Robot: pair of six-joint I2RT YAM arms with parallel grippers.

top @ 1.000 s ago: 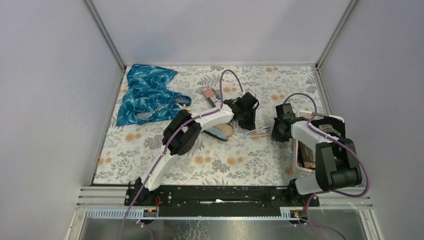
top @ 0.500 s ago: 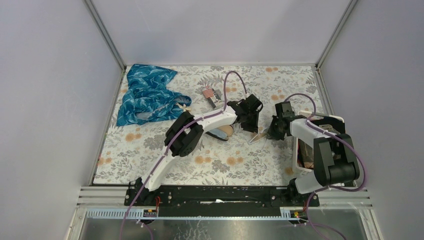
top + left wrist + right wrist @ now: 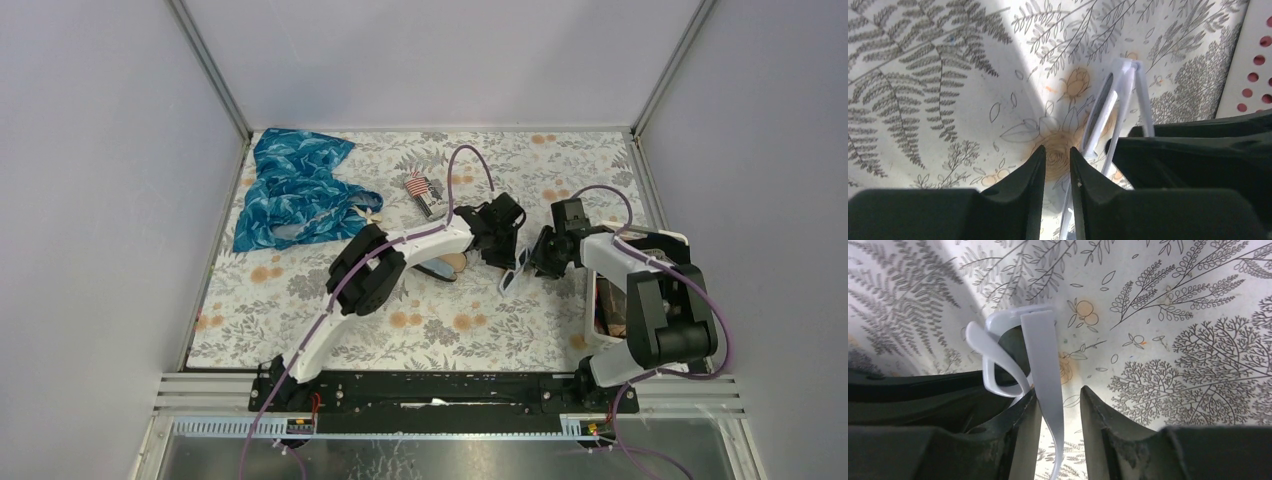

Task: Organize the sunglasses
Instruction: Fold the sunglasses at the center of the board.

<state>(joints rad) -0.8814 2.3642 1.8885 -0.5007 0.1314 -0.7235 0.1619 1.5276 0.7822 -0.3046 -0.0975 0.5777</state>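
The white-framed sunglasses stand on edge just above the flowered cloth between my two grippers. My left gripper has narrow jaws, and a thin arm of the sunglasses runs through them against the right finger. My right gripper is open. The other flat arm of the glasses passes down through its gap and touches only the left finger.
An open black oval case lies left of the grippers, under the left arm. A blue patterned cloth is bunched at the back left. A small striped item lies behind the case. A white perforated basket stands at the right edge.
The sunglasses have tipped from lying flat to standing on edge. My right gripper moved left to them, closed, then opened again. The left gripper shifted slightly.
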